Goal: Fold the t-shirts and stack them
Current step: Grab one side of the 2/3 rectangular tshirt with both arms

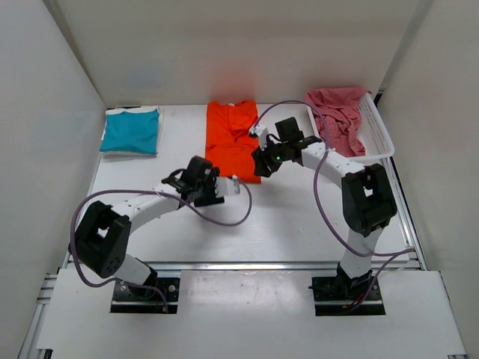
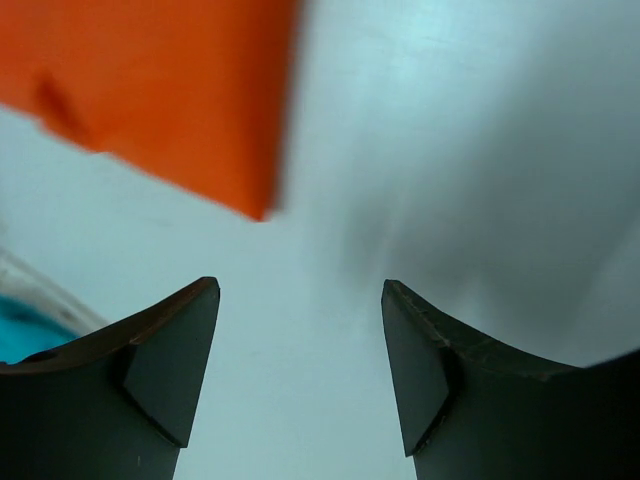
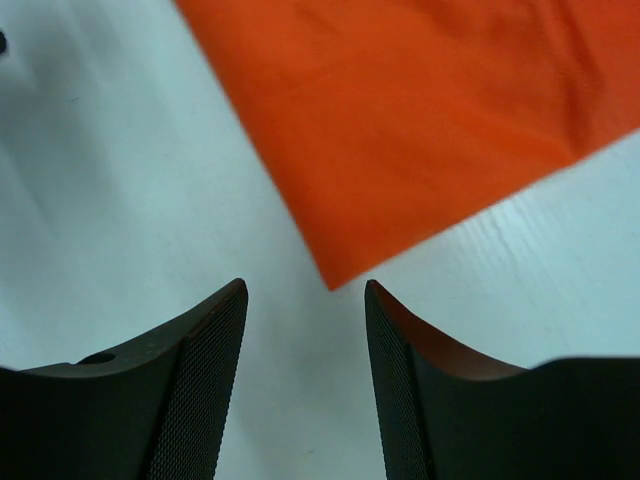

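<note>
The bright orange t-shirt [image 1: 232,138] lies partly folded at the back middle of the table. My left gripper [image 1: 217,187] is open and empty just in front of its near edge. In the left wrist view [image 2: 300,290] an orange corner [image 2: 170,90] shows ahead to the left. My right gripper [image 1: 262,161] is open and empty at the shirt's near right corner. In the right wrist view [image 3: 305,290] that corner [image 3: 420,120] lies just beyond the fingertips. The teal-blue t-shirt [image 1: 131,131] lies folded at the back left, with a white cloth edge [image 1: 120,152] under it. The pinkish-red t-shirt [image 1: 337,108] lies crumpled in the basket.
The white mesh basket [image 1: 378,138] stands at the back right. White walls close in the table at the left, back and right. A purple cable [image 1: 224,217] loops over the table by the left arm. A strip of teal [image 2: 20,330] shows low left in the left wrist view.
</note>
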Available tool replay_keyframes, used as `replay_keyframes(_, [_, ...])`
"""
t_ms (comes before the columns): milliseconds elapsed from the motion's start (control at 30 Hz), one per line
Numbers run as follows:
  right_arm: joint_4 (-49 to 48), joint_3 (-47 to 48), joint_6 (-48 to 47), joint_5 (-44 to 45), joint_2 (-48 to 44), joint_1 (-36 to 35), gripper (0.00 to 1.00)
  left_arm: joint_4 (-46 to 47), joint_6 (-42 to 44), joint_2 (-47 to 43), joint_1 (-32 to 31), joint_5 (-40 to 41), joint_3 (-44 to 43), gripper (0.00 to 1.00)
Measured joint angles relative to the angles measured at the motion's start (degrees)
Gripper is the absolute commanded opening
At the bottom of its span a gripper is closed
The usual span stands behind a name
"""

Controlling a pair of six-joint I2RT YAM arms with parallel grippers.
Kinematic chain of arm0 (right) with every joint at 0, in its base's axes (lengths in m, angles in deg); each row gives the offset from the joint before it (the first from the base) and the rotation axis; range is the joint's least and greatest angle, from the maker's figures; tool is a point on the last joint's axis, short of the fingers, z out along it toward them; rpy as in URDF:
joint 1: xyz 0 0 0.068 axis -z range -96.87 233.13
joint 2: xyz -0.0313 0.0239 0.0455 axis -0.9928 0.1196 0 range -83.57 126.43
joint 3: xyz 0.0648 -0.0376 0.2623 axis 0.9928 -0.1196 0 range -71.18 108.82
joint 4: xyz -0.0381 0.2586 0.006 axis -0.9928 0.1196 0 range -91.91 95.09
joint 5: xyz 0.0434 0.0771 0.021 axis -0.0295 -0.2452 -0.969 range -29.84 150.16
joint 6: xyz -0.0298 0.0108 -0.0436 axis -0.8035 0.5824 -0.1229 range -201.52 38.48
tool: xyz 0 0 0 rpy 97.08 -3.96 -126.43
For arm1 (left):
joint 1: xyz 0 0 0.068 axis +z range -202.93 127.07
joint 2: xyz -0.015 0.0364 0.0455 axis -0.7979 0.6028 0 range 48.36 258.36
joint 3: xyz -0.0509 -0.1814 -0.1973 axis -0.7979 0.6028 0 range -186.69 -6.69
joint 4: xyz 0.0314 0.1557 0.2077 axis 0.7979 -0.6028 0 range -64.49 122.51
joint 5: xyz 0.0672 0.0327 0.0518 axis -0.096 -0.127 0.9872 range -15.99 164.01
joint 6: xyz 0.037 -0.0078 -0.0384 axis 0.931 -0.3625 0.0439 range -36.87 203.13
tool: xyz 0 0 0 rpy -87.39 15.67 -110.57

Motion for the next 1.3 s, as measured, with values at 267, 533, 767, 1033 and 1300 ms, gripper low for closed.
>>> replay_keyframes(267, [-9.0, -8.4, -1.5, 0.6, -2.3, -4.0, 0.60, 4.9, 2.0, 3.2, -2.6, 0.7, 6.5, 0.79])
replay_keyframes(533, [-12.2, -10.8, -3.2, 5.0, -2.3, -5.5, 0.60, 11.6, 6.0, 8.0, -0.4, 1.0, 3.9, 0.78])
replay_keyframes(767, [-13.7, -12.2, -4.9, 8.6, -2.1, -5.6, 0.60, 13.0, 7.4, 14.4, -0.9, 1.1, -1.1, 0.65])
replay_keyframes(1033, [-14.1, -13.1, -6.1, 11.0, 0.2, -5.7, 0.62, 11.4, 5.3, 18.6, -0.6, 0.8, -5.0, 0.17])
replay_keyframes(1300, [-15.5, -11.9, -5.9, 13.5, 3.2, -6.1, 0.53, 10.6, 3.5, 18.8, -0.3, 0.8, -5.4, 0.01])
